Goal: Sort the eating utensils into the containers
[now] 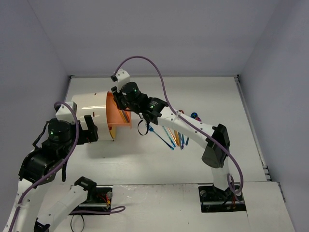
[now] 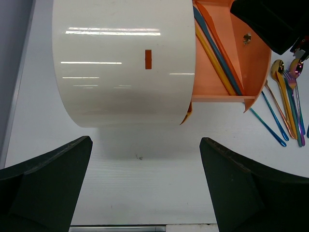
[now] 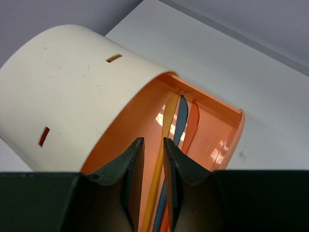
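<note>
Overhead, two wrist close-ups; common drawer

Left arm, white and black: folded at near left; its black two-finger left gripper points right, fingers spread wide, nothing between them. Right arm: reaches far and leftward; black right gripper angled down, fingers a narrow slit apart.

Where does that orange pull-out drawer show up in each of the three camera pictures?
Top external: the orange drawer is left of centre, sticking out of the drum's right-hand end.
Left wrist: upper right corner, open, with long utensils lying in it.
Right wrist: centre of the picture, seen from just above its open end.
Shared landmark: the cream-white drum cabinet that it slides out of.
</note>
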`<state>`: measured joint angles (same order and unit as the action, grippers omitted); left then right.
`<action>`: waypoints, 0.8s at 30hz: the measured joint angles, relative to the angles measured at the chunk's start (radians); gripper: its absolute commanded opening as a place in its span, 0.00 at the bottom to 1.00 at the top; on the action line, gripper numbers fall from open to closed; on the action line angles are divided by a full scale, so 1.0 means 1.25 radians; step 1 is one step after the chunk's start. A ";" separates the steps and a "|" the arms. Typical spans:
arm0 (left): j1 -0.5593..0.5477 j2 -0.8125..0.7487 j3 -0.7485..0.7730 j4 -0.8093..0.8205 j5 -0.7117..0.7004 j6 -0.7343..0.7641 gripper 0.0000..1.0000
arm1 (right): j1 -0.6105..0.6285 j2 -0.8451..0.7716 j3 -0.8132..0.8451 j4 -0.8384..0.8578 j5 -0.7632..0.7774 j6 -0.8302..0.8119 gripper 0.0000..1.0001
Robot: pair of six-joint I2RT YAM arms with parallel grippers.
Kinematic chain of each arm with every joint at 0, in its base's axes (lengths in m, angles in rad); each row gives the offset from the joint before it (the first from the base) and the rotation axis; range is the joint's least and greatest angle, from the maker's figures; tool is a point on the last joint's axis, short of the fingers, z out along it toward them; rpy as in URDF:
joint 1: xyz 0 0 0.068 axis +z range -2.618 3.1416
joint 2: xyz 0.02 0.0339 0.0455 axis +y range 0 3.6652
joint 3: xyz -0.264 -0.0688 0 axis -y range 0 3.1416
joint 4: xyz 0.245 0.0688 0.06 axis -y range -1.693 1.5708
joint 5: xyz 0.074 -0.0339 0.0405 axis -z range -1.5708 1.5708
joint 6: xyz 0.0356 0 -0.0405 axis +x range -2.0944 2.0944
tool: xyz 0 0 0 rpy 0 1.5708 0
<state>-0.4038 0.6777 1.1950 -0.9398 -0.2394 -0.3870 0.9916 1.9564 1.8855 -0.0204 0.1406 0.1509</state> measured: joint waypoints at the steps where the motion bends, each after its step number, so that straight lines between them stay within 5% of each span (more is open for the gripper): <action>1: 0.000 0.000 0.000 0.000 0.000 0.000 0.93 | 0.000 0.000 -0.005 0.000 0.002 -0.002 0.25; 7: 0.000 0.001 0.000 0.000 0.000 0.000 0.93 | -0.001 -0.022 -0.051 -0.002 0.016 -0.010 0.33; 13: 0.000 0.001 0.000 0.000 0.000 0.001 0.93 | -0.024 -0.192 -0.257 0.003 0.104 -0.006 0.34; 19: 0.000 0.014 0.000 0.000 0.001 0.001 0.93 | -0.173 -0.400 -0.508 0.008 0.129 0.077 0.27; 24: 0.000 0.045 0.000 0.000 0.004 0.001 0.93 | -0.276 -0.429 -0.681 0.004 0.095 0.137 0.19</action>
<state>-0.4038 0.7341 1.1950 -0.9394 -0.2346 -0.3862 0.6464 1.4206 1.0339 -0.0159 0.2596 0.3226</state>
